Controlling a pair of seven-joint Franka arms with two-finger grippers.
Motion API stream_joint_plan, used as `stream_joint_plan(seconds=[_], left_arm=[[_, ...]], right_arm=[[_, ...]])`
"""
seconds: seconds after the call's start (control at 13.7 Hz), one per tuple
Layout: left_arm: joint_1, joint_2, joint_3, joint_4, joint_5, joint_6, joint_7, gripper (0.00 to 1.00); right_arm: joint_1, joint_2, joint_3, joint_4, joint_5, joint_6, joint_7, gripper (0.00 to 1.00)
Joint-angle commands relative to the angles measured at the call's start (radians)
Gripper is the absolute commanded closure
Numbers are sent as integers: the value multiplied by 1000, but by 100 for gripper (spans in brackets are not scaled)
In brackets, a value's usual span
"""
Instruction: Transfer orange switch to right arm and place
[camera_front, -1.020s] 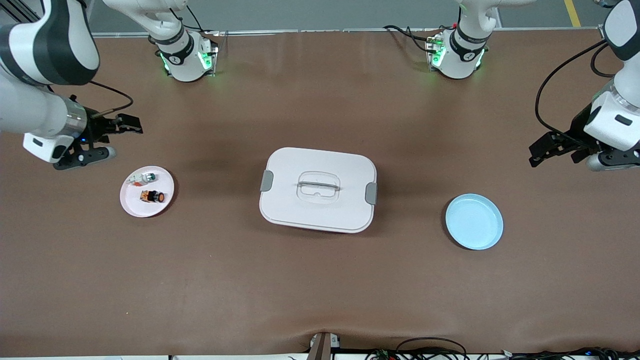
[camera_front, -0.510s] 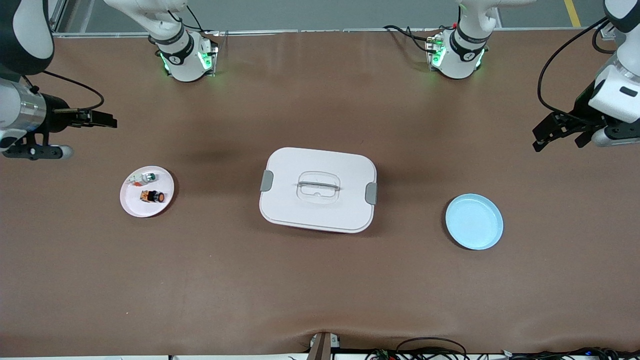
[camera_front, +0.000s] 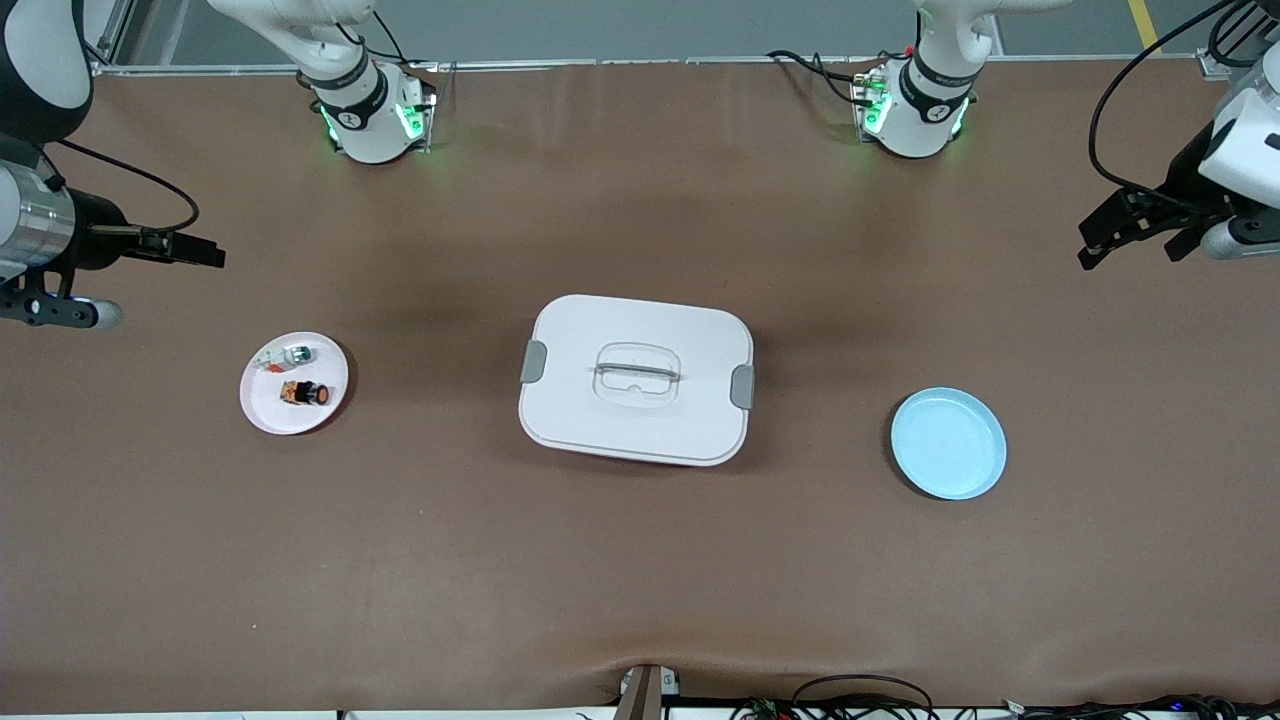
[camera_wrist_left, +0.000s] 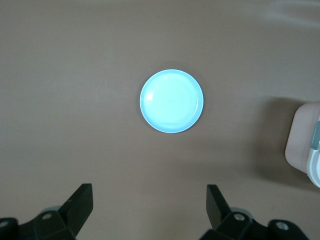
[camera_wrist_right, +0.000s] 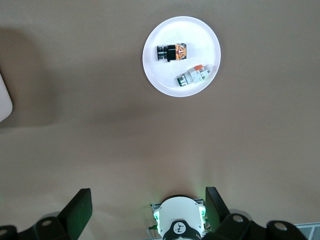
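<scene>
The orange switch (camera_front: 305, 393) (camera_wrist_right: 171, 52) lies on its side on a small white plate (camera_front: 270, 410) (camera_wrist_right: 160, 80) toward the right arm's end of the table. A white part with a green cap (camera_front: 293, 354) (camera_wrist_right: 192, 76) lies beside it on that plate. My right gripper (camera_front: 203, 252) (camera_wrist_right: 148, 192) hangs open and empty over bare table, apart from the plate. My left gripper (camera_front: 1130, 256) (camera_wrist_left: 149, 189) is open and empty too, over bare table at the left arm's end.
A white lidded box with grey clasps (camera_front: 637, 378) (camera_wrist_left: 305, 145) stands mid-table. A light blue plate (camera_front: 948, 443) (camera_wrist_left: 171, 101) lies bare toward the left arm's end. The arm bases (camera_front: 370, 115) (camera_front: 915, 110) stand along the back edge. Cables run along the front edge.
Both arms have drawn outward toward their own ends of the table. The right gripper has turned edge-on to the front camera. Neither has touched anything.
</scene>
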Motion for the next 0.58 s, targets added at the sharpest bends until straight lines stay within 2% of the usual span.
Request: stream_joint_plan(seconds=[0.0, 0.29, 0.51], left_arm=[[2, -3, 1, 28, -14, -36, 25, 0], [0, 1, 0, 46, -14, -45, 25, 0], [-1, 8, -5, 51, -15, -58, 13, 0]], right_arm=[[3, 16, 8, 32, -13, -22, 13, 0], [12, 17, 10, 98, 6, -38, 16, 0], [11, 14, 10, 140, 6, -121, 13, 0]])
